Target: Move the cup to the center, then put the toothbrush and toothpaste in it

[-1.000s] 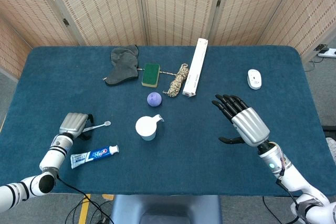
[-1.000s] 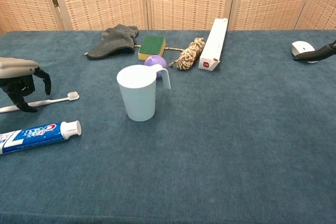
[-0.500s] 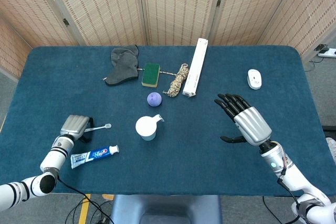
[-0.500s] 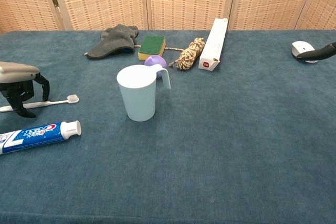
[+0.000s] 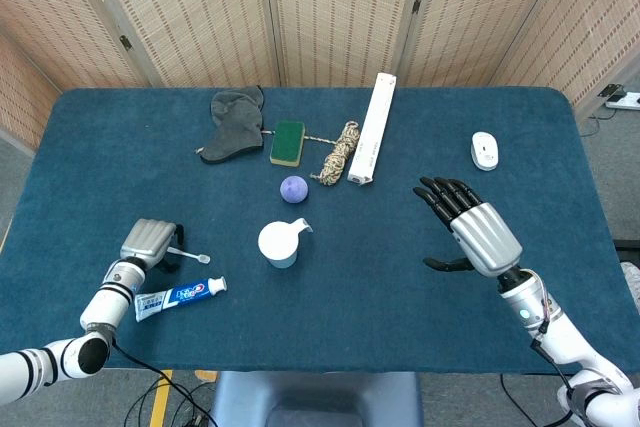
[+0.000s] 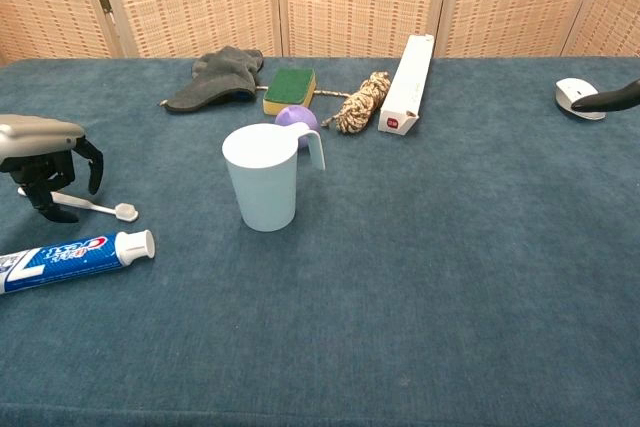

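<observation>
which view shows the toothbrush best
The chest view: the toothbrush lies side-on, with its head clear of the left hand, whose fingers are over the handle. In the head view the toothbrush is a small sliver poking out from under the left hand.

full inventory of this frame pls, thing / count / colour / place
cup: 1, white, mid-table, upright
toothbrush: 1, white, front left, handle under the left hand's fingers
toothpaste: 1, blue and white tube, front left, lying flat
ball: 1, purple, just behind the cup
sponge: 1, green on yellow, back centre
cloth: 1, grey, back, left of the sponge
rope: 1, beige coil, right of the sponge
box: 1, long, white, right of the rope
mouse: 1, white, back right
table: 1, blue cover
left hand: 1, silver and black, over the toothbrush
right hand: 1, open, raised over the right side
</observation>
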Controlling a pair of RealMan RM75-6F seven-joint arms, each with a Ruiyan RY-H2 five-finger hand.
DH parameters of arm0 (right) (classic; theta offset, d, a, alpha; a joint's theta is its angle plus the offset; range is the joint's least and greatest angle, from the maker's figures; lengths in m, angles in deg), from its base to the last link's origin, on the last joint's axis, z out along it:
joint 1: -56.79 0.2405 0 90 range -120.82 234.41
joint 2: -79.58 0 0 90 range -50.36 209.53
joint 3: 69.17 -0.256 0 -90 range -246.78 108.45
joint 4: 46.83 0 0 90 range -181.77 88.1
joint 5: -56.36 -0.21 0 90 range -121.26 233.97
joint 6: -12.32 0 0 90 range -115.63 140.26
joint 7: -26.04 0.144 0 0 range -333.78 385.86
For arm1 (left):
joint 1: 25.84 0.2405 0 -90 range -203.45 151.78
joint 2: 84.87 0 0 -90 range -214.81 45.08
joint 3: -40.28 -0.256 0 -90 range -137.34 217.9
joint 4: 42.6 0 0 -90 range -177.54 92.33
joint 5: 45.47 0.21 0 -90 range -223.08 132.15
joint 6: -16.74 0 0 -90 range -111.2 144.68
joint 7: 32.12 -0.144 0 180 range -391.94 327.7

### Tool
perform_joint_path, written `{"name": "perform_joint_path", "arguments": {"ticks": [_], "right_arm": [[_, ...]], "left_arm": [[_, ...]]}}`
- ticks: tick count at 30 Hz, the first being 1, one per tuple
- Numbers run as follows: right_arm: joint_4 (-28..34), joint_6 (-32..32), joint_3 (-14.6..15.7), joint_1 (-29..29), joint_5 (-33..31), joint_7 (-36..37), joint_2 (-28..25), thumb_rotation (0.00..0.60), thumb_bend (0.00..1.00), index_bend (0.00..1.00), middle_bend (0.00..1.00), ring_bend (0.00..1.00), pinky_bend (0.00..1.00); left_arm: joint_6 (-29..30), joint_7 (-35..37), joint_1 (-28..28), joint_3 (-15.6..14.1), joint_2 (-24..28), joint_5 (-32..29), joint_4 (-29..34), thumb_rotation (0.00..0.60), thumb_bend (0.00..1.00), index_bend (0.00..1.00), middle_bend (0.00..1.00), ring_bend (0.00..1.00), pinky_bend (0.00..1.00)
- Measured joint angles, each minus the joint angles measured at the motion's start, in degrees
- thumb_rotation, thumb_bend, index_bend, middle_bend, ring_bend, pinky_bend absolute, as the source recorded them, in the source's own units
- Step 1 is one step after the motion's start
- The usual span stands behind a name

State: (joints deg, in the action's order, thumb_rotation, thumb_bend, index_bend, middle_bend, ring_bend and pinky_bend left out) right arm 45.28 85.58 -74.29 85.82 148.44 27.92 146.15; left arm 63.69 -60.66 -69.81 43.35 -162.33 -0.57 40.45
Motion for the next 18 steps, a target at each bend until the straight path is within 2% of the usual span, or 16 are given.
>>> {"name": "perform_joint_path", "arguments": {"ticks": [7, 13, 18], "right_arm": [[-0.3, 0.0, -0.1, -0.3, -0.1, 0.4, 0.0, 0.600, 0.00, 0.00, 0.05, 0.09, 0.14], [-0.6, -0.2, -0.1, -0.4, -0.2, 0.6, 0.1, 0.600, 0.00, 0.00, 0.06, 0.09, 0.14], [-0.9, -0.3, -0.2, -0.5, -0.3, 0.9, 0.3, 0.600, 0.00, 0.00, 0.06, 0.09, 0.14]], "left_arm": [[1.0, 3.3, 1.0, 0.1, -2.8, 3.9, -4.3, 0.600, 0.27, 0.51, 0.89, 0.83, 0.94], [0.6, 4.3, 1.4, 0.0, -3.7, 4.6, -6.2, 0.600, 0.35, 0.54, 0.89, 0.83, 0.93], [0.0, 4.6, 1.5, 0.0, -4.0, 4.8, -7.2, 0.600, 0.36, 0.53, 0.89, 0.83, 0.93]]}}
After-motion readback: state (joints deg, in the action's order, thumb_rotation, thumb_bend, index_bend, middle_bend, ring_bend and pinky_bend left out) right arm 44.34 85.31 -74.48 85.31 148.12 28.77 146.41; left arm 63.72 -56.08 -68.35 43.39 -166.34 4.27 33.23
